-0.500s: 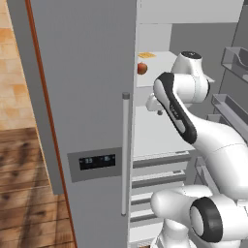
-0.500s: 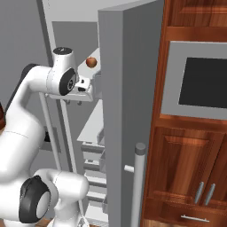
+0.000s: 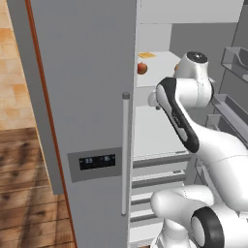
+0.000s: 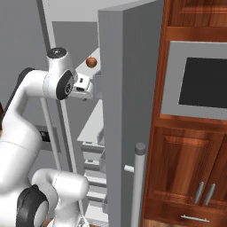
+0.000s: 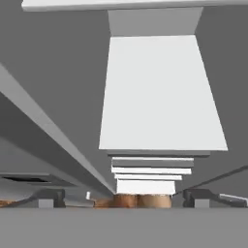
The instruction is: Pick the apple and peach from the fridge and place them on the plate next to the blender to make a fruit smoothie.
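Note:
The fridge stands with its right side open and white shelves showing. The deep-red apple sits at the front of the upper shelf, and it also shows as the apple past the open door. Only an orange edge of the peach shows beside the arm's upper joint. My gripper hangs just below that shelf, under and right of the apple, not touching it. The gripper is partly behind the arm's links. In the hand view the gripper is open and empty, looking down over lower shelves. Plate and blender are out of view.
The closed left fridge door carries a long bar handle and a black display panel. The open right door stands close beside the hand. Door bins are to the right. A flat orange item lies behind the apple. Wooden cabinets with a built-in oven flank the fridge.
The arm's upper links have shifted slightly. The hand stays under the upper shelf and the apple has not moved.

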